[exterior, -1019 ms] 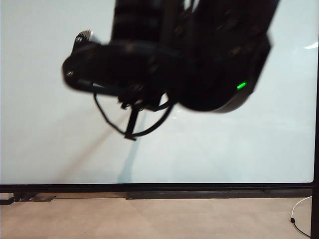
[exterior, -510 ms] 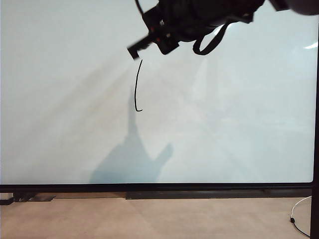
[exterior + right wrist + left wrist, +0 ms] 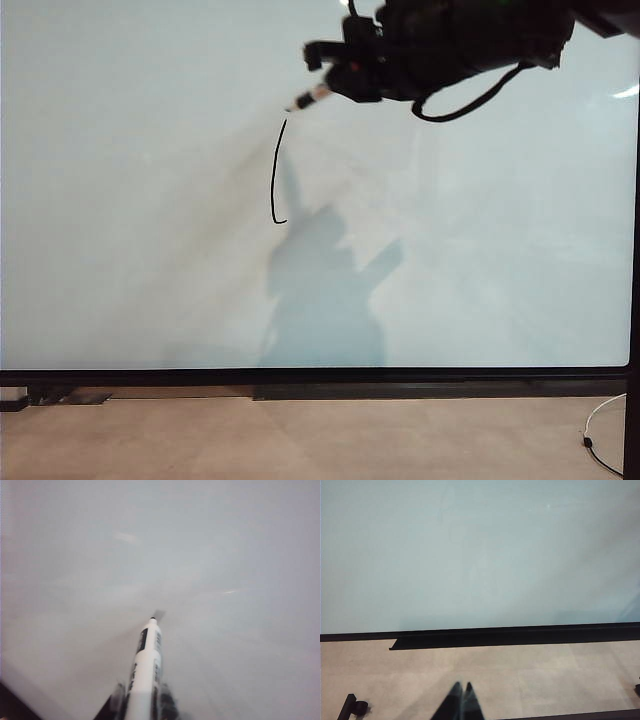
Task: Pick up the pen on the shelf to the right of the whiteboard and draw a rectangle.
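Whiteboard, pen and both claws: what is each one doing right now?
Whiteboard: upright, one curved black line drawn, no rectangle yet.
Pen: uncapped, gripped, tip near the line's top end.
Right claw: shut on the pen, high up.
Left claw: shut, empty, low before the board.

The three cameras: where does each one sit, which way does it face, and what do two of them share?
Exterior view: off the arms, facing the whiteboard; the right arm reaches in from the upper right, its right claw holding the pen near a black stroke.
Left wrist view: on the left arm, low, facing the board's bottom frame; the shut left claw shows.
Right wrist view: on the right arm, close to the board, looking along the pen.
Shared: all see the whiteboard; exterior and right wrist views show the pen.
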### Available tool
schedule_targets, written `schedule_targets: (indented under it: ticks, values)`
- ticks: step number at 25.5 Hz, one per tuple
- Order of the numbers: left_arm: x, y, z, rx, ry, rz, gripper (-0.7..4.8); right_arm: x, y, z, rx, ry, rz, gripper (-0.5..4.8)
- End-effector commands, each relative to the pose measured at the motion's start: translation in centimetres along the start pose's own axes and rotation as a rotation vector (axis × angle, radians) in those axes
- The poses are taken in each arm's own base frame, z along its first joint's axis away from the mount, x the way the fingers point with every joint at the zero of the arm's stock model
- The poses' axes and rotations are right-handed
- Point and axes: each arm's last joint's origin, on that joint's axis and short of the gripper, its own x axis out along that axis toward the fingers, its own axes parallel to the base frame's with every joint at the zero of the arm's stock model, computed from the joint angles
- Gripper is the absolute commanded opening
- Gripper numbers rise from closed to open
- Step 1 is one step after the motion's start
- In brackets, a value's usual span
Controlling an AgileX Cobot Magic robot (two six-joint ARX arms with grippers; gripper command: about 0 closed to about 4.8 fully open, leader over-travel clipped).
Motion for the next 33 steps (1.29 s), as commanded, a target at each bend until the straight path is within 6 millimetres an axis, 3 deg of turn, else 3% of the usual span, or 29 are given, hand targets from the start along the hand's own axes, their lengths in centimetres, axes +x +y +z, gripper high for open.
schedule_targets:
  ticks: [1,9,33]
  values:
    - [0.0,0.0,0.2,0.001,-0.013,-0.001,-0.05,0.6,0.0,0.3,0.009,-0.015,0.0,-0.06]
    - [0.0,0.0,0.2,0.001,-0.012,-0.002,-0.05,1.9,-0.6,0.4,0.019,-0.001,0.007,-0.06]
    - [0.0,0.0,0.2,0.001,-0.013,-0.001,-0.05,3.1,-1.4,0.0,0.018,0.026,-0.037,-0.06]
